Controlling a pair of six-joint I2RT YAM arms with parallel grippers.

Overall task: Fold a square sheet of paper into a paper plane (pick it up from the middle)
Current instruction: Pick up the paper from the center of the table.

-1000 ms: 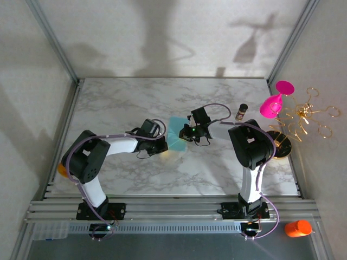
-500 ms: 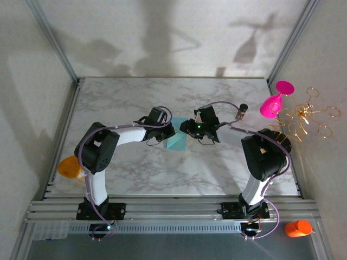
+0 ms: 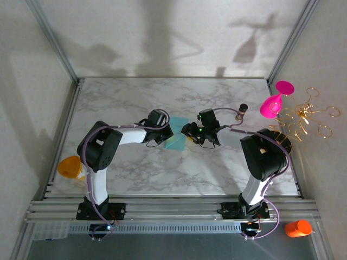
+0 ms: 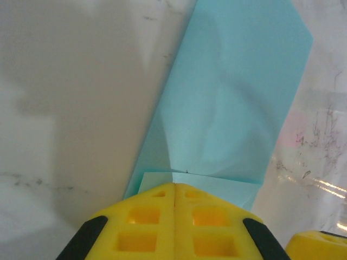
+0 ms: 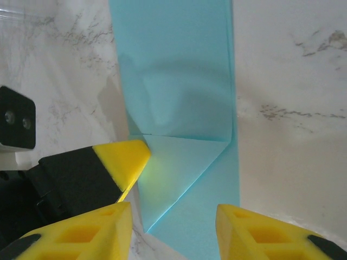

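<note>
Fingers pressed together, the left gripper (image 4: 174, 188) is touching one end of the folded teal paper sheet (image 4: 238, 97), while the right gripper (image 5: 173, 212), fingers spread, is hovering by the paper's right edge, the sheet lying flat near the middle of the table (image 3: 119, 103).

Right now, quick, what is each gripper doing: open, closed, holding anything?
Left gripper: shut, tips on the teal paper; whether it pinches cannot be told.
Right gripper: open, holding nothing, hovering by the paper's right edge.
</note>
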